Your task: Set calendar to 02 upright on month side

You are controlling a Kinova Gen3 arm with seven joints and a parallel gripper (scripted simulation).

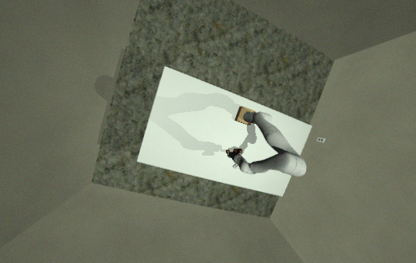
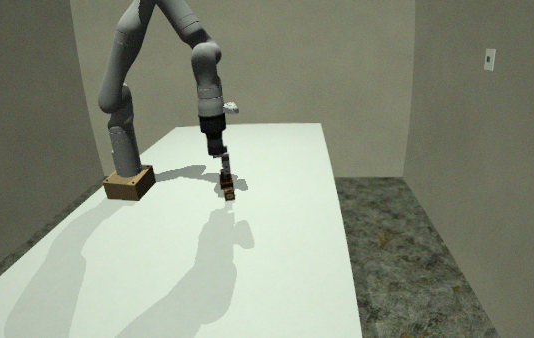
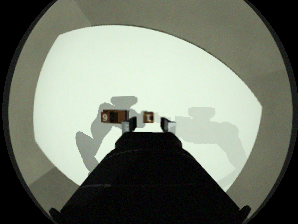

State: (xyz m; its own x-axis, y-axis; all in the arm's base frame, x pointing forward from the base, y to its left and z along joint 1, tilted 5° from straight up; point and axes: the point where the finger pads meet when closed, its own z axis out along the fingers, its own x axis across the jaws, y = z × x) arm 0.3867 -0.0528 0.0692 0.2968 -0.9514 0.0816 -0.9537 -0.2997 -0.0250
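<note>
The calendar (image 2: pixel 227 186) — a small brown tray with its cubes — sits near the middle of the white counter (image 2: pixel 277 240), well away from every edge, with open surface all round it. The arm's wooden base (image 2: pixel 128 183) stands apart near one long edge. The fingers (image 2: pixel 225 162) hang just above the calendar, spread wide and released, gripping nothing; whether they brush a cube is too small to tell. In the wrist view the tray (image 3: pixel 116 116) and a cube (image 3: pixel 148 116) show past the dark gripper body; a 9 can be made out. Speckled floor (image 2: pixel 407 250) surrounds the counter, plain walls beyond — one carrying a switch plate (image 2: pixel 489 59).
</note>
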